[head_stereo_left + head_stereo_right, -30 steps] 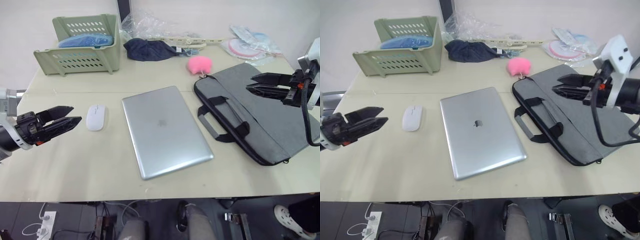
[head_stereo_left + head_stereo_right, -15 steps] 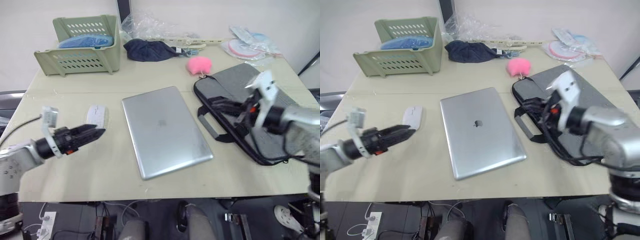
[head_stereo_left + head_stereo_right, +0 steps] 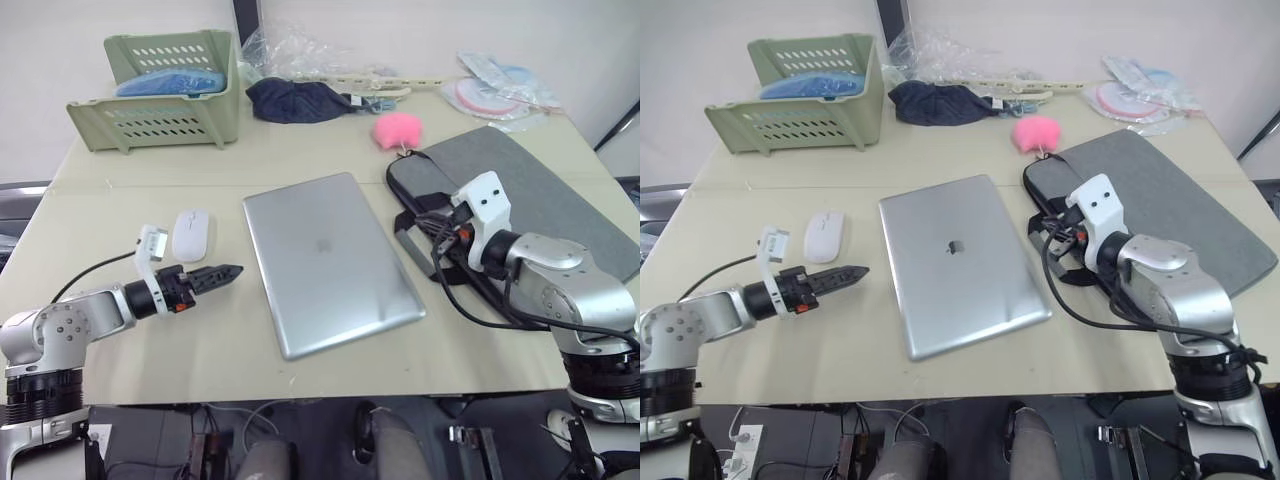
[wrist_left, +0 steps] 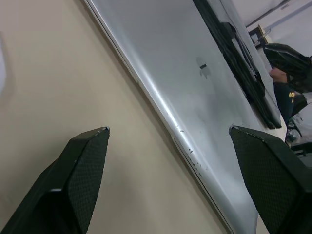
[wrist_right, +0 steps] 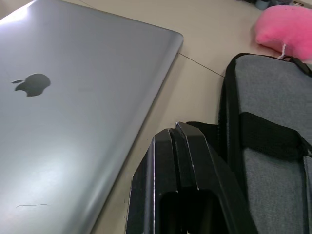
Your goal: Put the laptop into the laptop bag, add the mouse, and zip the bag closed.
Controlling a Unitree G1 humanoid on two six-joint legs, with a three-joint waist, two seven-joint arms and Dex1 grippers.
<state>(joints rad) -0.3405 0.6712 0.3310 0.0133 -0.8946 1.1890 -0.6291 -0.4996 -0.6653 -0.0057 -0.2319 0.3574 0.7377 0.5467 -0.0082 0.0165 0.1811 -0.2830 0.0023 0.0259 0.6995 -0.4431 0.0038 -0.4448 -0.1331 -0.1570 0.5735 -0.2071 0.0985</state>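
Head views — laptop [image 3: 330, 260] lying mid-bench, outside the closed-looking laptop bag [image 3: 540, 210] at its right, mouse [image 3: 190, 234] at its left; nothing packed, judging so | left wrist — left pincer [image 4: 168, 141] gaping empty beside the laptop edge | right wrist — right pincer [image 5: 175, 134] pressed closed, empty, nearing the bag handles; pompom [image 5: 285, 31] beyond.

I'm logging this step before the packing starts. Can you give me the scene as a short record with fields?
laptop: closed, flat on the table, between mouse and bag
laptop bag: flat on the table, robot's right of the laptop
mouse: on the table, robot's left of the laptop
left gripper: open, aimed at the laptop's edge
right gripper: shut, low between laptop and bag
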